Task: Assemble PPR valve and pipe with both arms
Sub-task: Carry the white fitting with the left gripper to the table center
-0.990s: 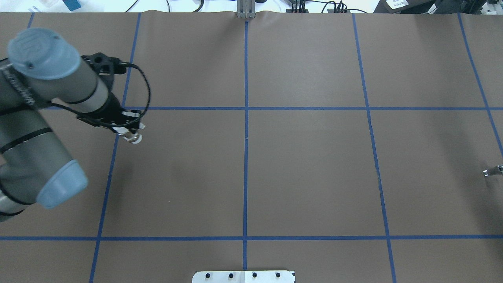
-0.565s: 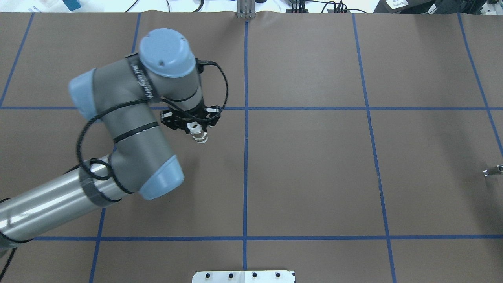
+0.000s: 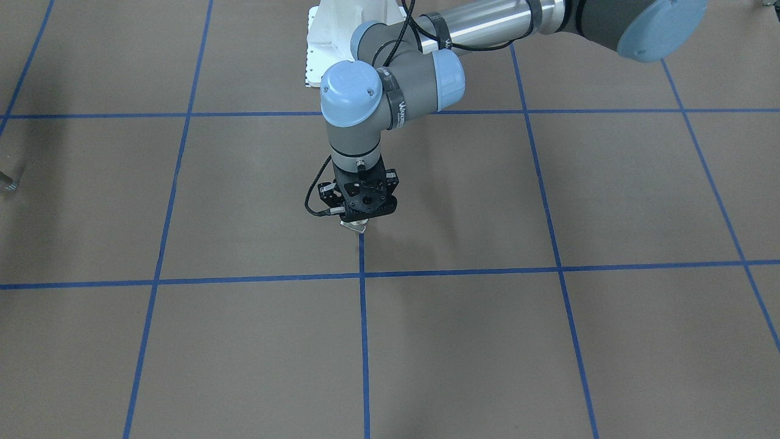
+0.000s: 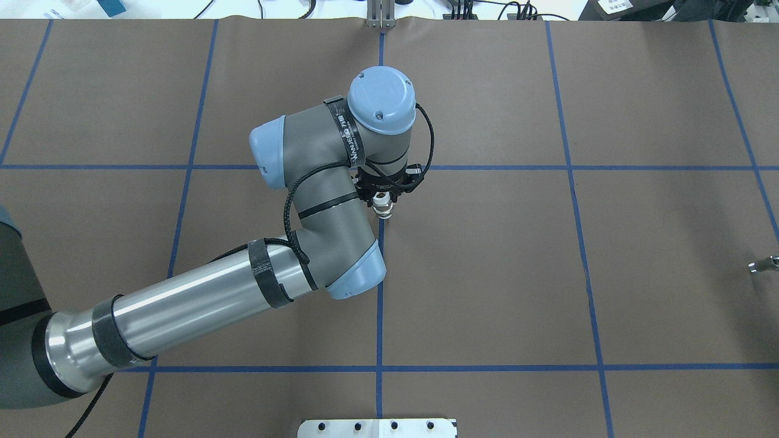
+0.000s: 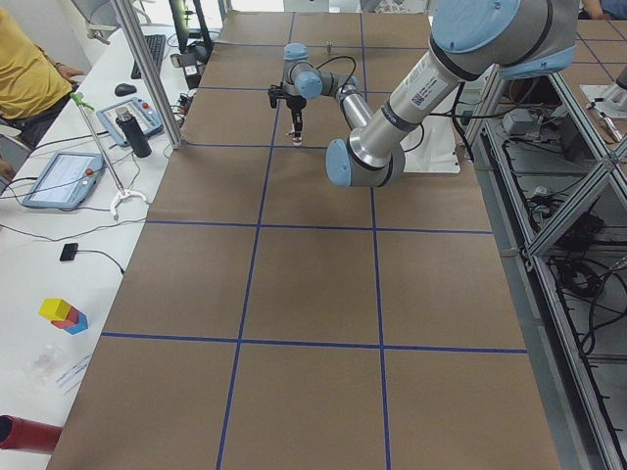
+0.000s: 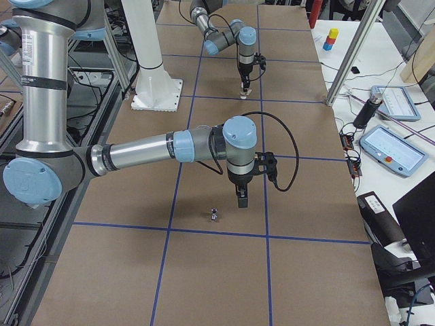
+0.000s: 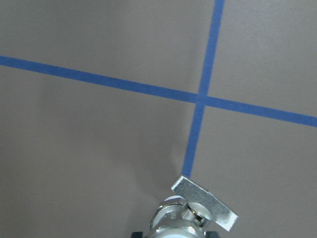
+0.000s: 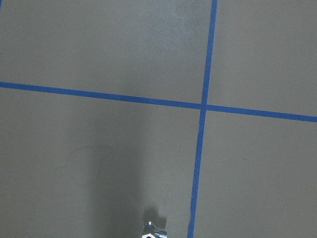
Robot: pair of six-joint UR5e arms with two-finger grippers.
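The left tool [image 4: 381, 196] is clamped on the small white plastic valve with brassy-silver metal middle and flat tab handle [image 4: 384, 211]. In the overhead view the valve pokes out at the tool's 6 o'clock, over a blue tape line [image 4: 380, 292] on the brown counter [image 4: 487, 274]. The short grey metallic pipe stub [image 6: 214, 216] lies on the counter near the right tool [image 6: 242, 202], at its 8 o'clock in the right-side view. I cannot tell whether that tool's fingers are apart or together.

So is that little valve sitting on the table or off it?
Off it. The PPR valve hangs clamped in the left gripper, which points down over the table; the wrist view shows the tabletop beyond it.
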